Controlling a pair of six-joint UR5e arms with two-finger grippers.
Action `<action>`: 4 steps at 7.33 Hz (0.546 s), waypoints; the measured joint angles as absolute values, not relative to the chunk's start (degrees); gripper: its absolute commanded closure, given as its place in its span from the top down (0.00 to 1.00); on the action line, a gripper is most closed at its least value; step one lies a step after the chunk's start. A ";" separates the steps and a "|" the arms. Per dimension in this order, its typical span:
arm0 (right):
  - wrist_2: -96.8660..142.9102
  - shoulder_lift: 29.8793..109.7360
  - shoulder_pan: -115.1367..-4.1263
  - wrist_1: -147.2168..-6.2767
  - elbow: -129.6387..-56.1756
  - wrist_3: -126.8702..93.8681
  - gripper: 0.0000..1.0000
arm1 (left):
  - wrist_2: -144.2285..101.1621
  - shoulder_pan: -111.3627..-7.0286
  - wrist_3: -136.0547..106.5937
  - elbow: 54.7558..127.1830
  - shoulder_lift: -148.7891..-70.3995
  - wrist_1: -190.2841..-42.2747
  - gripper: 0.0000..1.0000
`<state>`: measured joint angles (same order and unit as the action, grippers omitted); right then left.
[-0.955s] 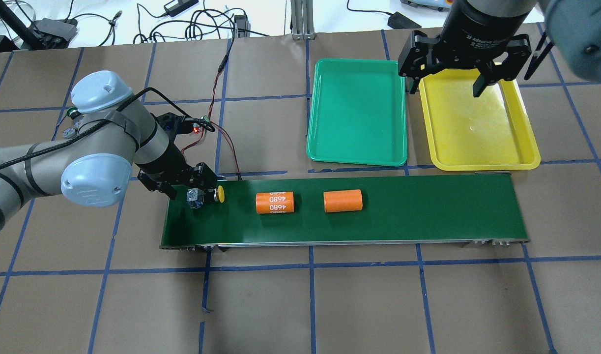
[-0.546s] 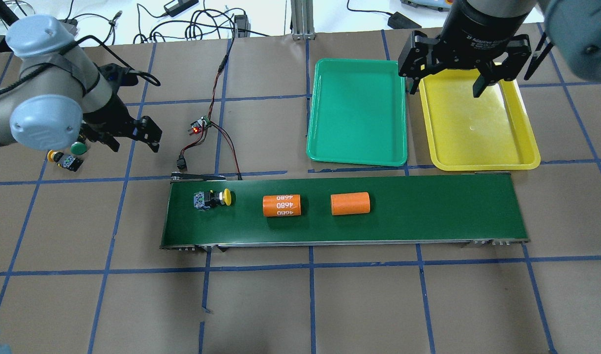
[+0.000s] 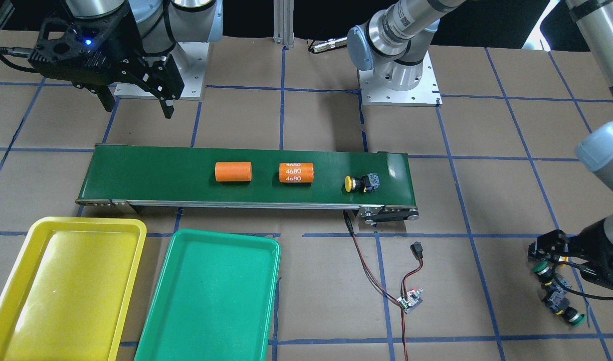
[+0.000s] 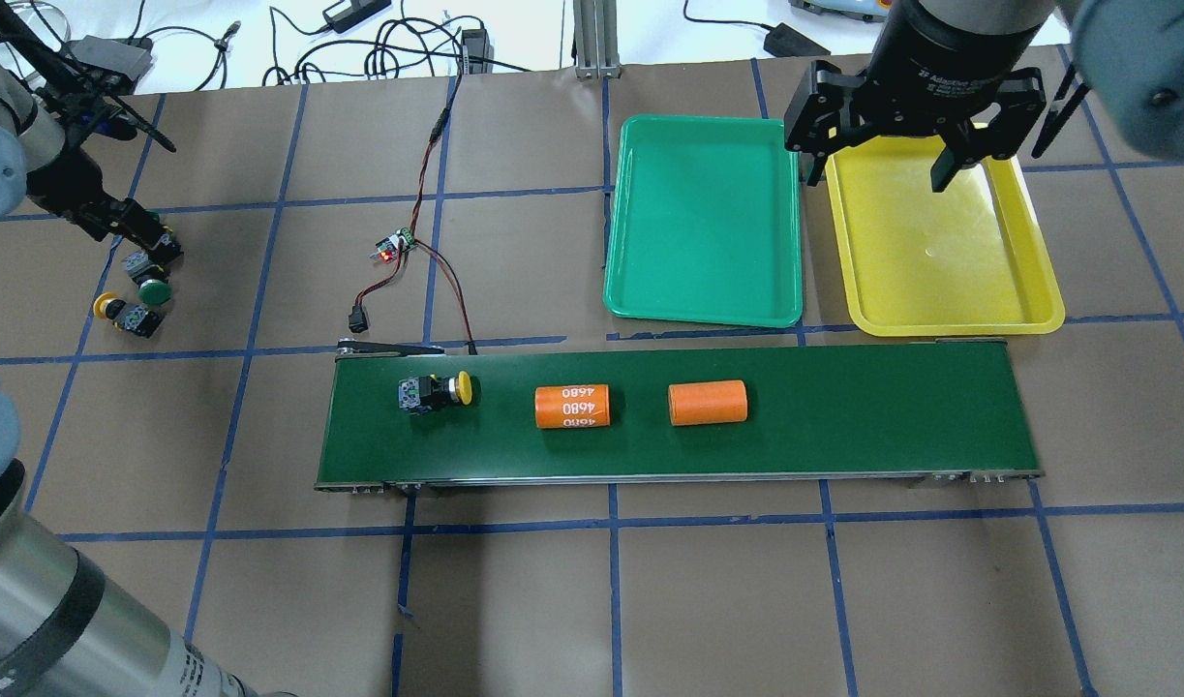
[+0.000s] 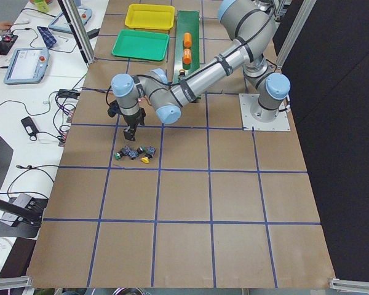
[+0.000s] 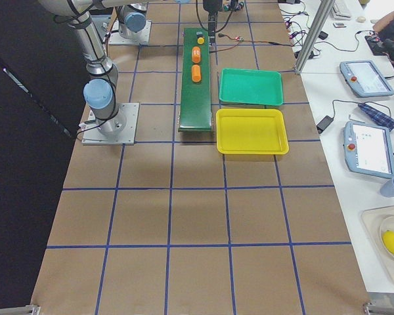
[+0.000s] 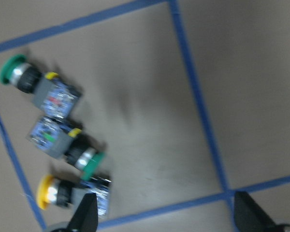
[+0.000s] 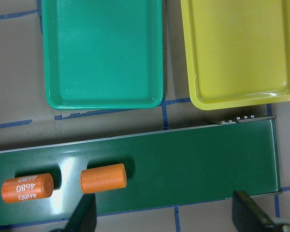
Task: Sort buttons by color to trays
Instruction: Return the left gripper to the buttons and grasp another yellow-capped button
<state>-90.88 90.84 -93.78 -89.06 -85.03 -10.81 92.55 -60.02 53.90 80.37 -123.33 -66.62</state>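
A yellow-capped button [image 4: 439,392] [image 3: 361,183] lies on its side at one end of the dark-green conveyor belt [image 4: 843,426]. Three more buttons cluster on the table far off to my left: two green-capped ones [image 7: 89,162] [image 7: 19,77] and a yellow-capped one [image 7: 48,191] [image 4: 107,308]. My left gripper [image 4: 146,242] [image 7: 166,217] hovers open just above and beside this cluster, holding nothing. The green tray [image 4: 703,223] and the yellow tray [image 4: 940,242] lie side by side beyond the belt. My right gripper [image 4: 901,145] [image 8: 164,215] hangs open high above the belt.
Two orange cylinders [image 4: 572,407] [image 4: 708,403], one marked 4680, lie on the belt past the button. A small circuit board with red-black wires [image 4: 393,250] lies on the table beside the belt's end. Cables and power bricks lie along the far edge.
My left gripper let go of the yellow-capped button on the belt and swung far left to the button cluster. The button and both cylinders moved a little along the belt towards the trays.
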 measured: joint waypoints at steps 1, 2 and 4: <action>-90.88 90.84 -93.78 -89.04 -85.03 -10.81 1.00 | 92.25 -57.87 60.73 79.19 -125.54 -65.32 1.00; -90.88 90.83 -93.78 -89.05 -85.05 -10.81 1.00 | 91.99 -56.46 66.62 79.66 -126.75 -63.41 1.00; -90.88 90.87 -93.78 -89.11 -85.08 -10.81 1.00 | 89.57 -55.02 70.77 83.20 -126.76 -61.79 1.00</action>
